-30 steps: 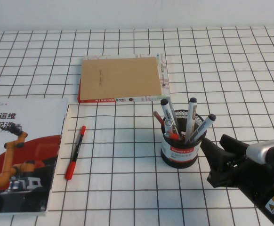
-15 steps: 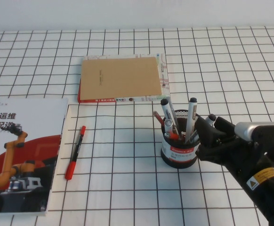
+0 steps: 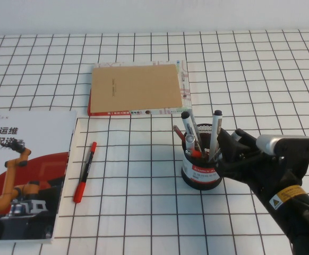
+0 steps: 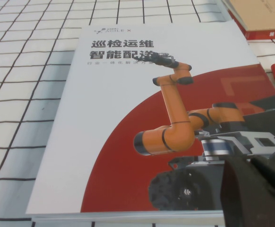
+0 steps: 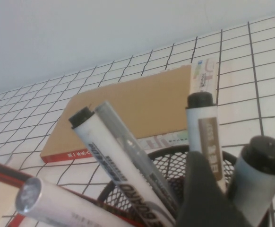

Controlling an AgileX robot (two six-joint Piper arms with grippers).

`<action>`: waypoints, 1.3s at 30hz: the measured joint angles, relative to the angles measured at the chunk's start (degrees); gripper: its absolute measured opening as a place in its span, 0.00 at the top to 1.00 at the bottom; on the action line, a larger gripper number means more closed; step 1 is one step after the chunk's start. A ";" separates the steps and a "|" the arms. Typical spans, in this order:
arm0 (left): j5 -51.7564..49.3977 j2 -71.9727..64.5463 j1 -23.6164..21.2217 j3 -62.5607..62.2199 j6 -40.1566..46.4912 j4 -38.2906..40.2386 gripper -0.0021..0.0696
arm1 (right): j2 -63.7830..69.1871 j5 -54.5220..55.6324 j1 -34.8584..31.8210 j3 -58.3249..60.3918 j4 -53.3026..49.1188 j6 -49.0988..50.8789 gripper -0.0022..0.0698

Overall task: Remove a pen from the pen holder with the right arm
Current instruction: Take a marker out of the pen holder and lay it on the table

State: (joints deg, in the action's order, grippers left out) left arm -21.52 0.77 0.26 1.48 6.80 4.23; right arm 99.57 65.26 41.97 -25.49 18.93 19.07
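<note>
Lower left, nearest: left gripper (image 4: pixel 258 189) in front of a brochure (image 3: pixel 27 159). Lower right: right gripper (image 3: pixel 235 141) at the mesh pen holder (image 3: pixel 201 171), jaws apart astride the rightmost black-capped pen (image 3: pixel 239 133), contact unclear; other pens (image 3: pixel 216 133) leaning inside. Bare grid table (image 3: pixel 144 212) around; red pen (image 3: pixel 85 171) lying left, well apart; book (image 3: pixel 136 89) beyond, upper centre

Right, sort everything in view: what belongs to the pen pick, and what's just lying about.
Job in hand:
pen holder
markers standing in it
right gripper, open at the holder's right side, astride the rightmost marker

Lying about:
red pen on the table
brown book behind
robot brochure, with the left gripper in front of it
</note>
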 joint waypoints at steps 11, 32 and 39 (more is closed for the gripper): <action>0.00 0.00 0.00 0.00 0.00 0.00 0.98 | 0.00 0.00 0.00 0.00 0.33 0.00 0.71; 0.00 0.00 0.00 0.00 0.00 0.00 0.98 | -1.49 0.28 0.00 -0.21 2.83 0.46 0.79; 0.00 0.00 0.00 0.00 0.00 0.00 0.98 | -7.93 -0.16 0.00 -0.21 3.18 -5.64 0.79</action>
State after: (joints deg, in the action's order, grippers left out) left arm -21.52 0.77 0.26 1.48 6.80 4.23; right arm 91.64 65.10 41.97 -25.70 22.11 13.42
